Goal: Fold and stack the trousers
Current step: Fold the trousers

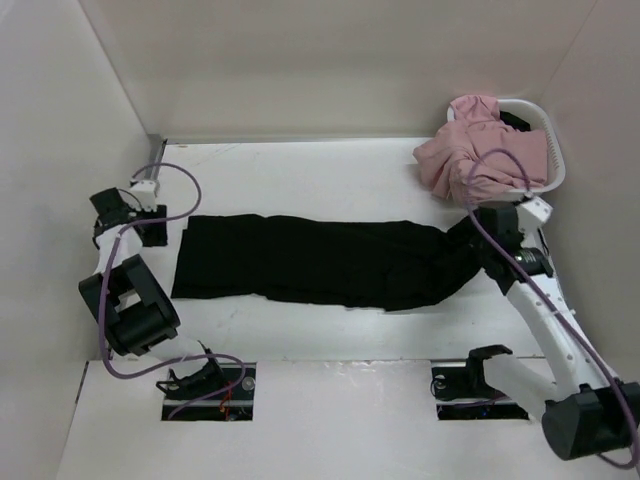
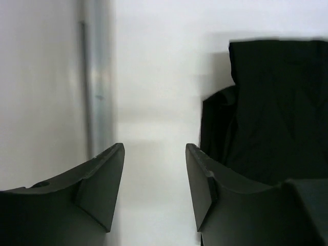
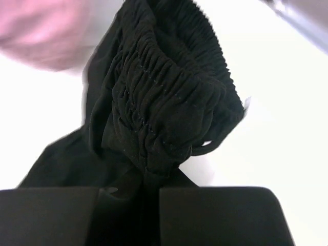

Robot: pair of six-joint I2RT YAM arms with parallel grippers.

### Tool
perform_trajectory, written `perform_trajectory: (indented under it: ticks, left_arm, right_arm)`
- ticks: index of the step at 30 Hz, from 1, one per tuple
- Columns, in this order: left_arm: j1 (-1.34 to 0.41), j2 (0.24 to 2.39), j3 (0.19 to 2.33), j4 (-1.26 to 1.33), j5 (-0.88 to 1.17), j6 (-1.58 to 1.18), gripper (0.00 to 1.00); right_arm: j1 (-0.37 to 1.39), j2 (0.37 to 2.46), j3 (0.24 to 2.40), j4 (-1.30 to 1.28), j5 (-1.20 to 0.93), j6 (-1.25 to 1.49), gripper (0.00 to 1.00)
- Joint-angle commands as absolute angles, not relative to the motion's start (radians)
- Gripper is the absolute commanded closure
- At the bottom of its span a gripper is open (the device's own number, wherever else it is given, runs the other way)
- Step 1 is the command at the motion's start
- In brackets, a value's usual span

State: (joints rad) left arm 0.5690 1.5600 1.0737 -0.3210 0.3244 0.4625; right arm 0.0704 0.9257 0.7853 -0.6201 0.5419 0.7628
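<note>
Right wrist view: the right claw (image 3: 128,207) is clamped on the black trousers (image 3: 169,107). Its two fingers fill the bottom of the picture, and a gathered fold of the elastic waistband is pinched between them. Just past the fingertips the waistband bunches into a thick, ruffled ridge. The white table (image 3: 287,128) shows to the claw's right. Farther out, up and to the claw's left, a pink garment (image 3: 36,31) appears only as a blur.

In the left wrist view, the left claw (image 2: 155,179) stands with its fingers spread and only bare table between them, so it holds nothing. The trousers' leg end lies just beside the finger on the right of that picture; I cannot tell whether cloth and finger touch. Ahead of that finger the dark fabric runs on across the table. On the claw's other side a pale wall (image 2: 36,92) rises, with a vertical metal strip (image 2: 97,77) along it.

In the top external view, the trousers lie stretched flat in one long band between the two claws. The leg ends are next to the left claw and the waist narrows into the right claw. Beyond the right claw, near it at the far corner, the pink garment is heaped in a white basket (image 1: 553,150) and spills over its near rim.
</note>
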Motion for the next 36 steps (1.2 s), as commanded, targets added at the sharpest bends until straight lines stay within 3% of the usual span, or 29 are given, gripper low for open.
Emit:
perform_trajectory:
  ticks: [1,5,9,15,18,19,21,24,29,33,36]
  left_arm:
    - [0.487,1.546,0.985,-0.307,0.243,0.477,0.50]
    - [0.403,1.513,0.914,-0.259,0.181,0.502,0.48]
    - [0.369,1.532,0.922,-0.275,0.130,0.505,0.48]
    - [0.366,1.575,0.959,-0.325,0.129,0.509,0.57]
    - [0.358,1.583,0.963,-0.330,0.132,0.520,0.60]
    - [0.358,1.586,0.966,-0.333,0.133,0.520,0.60]
    - [0.358,1.588,0.968,-0.337,0.133,0.522,0.60]
    - [0.357,1.588,0.966,-0.336,0.133,0.525,0.59]
    - [0.357,1.592,0.971,-0.337,0.133,0.525,0.58]
    - [0.355,1.595,0.971,-0.337,0.132,0.525,0.57]
    - [0.355,1.597,0.974,-0.337,0.133,0.525,0.56]
  right_arm:
    - [0.291,0.992,0.908,-0.589,0.714,0.502,1.00]
    - [0.658,1.150,1.040,-0.618,0.891,0.492,1.00]
    - [0.931,1.430,1.213,-0.672,0.922,0.547,1.00]
    - [1.116,1.808,1.592,-0.808,0.939,0.721,1.00]
    - [1.151,1.891,1.654,-0.807,0.919,0.778,0.96]
    - [1.160,1.911,1.657,-0.801,0.899,0.801,0.89]
    - [1.171,1.934,1.651,-0.776,0.829,0.824,0.64]
    - [1.177,1.905,1.611,-0.653,0.648,0.760,0.00]
    - [1.216,1.683,1.539,-0.335,0.368,0.574,0.00]
    - [1.210,1.435,1.390,-0.421,0.532,0.679,0.00]
    - [1.052,1.239,1.147,-0.582,0.566,0.915,0.00]
